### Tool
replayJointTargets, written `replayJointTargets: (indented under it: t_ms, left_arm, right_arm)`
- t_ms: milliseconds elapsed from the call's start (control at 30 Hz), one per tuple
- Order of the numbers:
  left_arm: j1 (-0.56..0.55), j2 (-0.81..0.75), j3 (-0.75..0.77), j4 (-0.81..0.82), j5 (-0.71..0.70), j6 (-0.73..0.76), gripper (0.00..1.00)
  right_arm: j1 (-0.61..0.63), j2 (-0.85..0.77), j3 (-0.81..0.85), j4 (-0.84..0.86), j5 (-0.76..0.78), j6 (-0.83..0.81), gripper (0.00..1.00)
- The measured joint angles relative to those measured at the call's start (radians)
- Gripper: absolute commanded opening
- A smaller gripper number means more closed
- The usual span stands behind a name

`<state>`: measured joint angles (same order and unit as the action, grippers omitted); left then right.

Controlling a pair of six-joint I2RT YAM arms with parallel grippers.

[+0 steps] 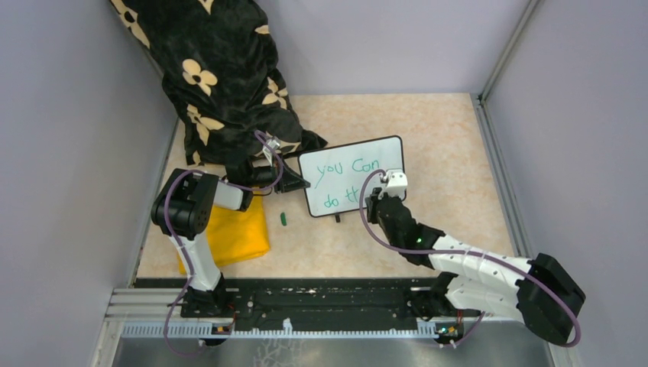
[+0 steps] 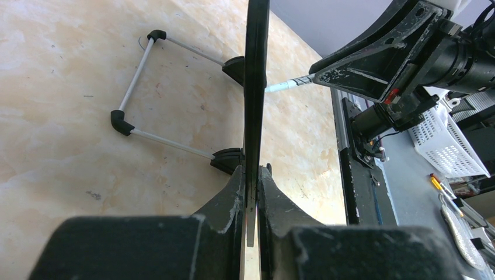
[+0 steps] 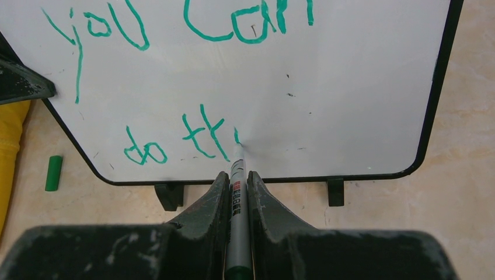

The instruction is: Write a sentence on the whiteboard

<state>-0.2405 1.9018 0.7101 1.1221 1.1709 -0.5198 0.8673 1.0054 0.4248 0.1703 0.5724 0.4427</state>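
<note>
The whiteboard [image 1: 348, 168] stands on the table on its black feet, tilted back. Green text on it reads "you Can" above "do th" [image 3: 175, 140], with the last letter partly drawn. My left gripper [image 1: 294, 182] is shut on the board's left edge; the left wrist view shows the board edge-on [image 2: 255, 87] between the jaws. My right gripper [image 1: 380, 195] is shut on a grey marker [image 3: 236, 192]. Its tip touches the board right after the "th". The marker tip also shows in the left wrist view [image 2: 283, 86].
A green marker cap [image 1: 283, 219] lies on the table left of the board's foot, also in the right wrist view [image 3: 53, 172]. A yellow folded cloth [image 1: 233, 233] lies under the left arm. A black flowered cloth [image 1: 221, 76] hangs at the back left. Grey walls enclose the table.
</note>
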Motion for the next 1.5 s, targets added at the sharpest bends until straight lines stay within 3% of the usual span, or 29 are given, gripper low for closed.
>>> replayJointTargets:
  t_ms: [767, 1500]
  left_arm:
    - [0.0, 0.0, 0.0, 0.0, 0.0, 0.001, 0.0]
    - [0.0, 0.0, 0.0, -0.001, 0.0, 0.002, 0.0]
  right_arm:
    - [0.0, -0.055, 0.0, -0.036, -0.014, 0.003, 0.0]
    - [-0.004, 0.012, 0.036, 0.025, -0.018, -0.024, 0.0]
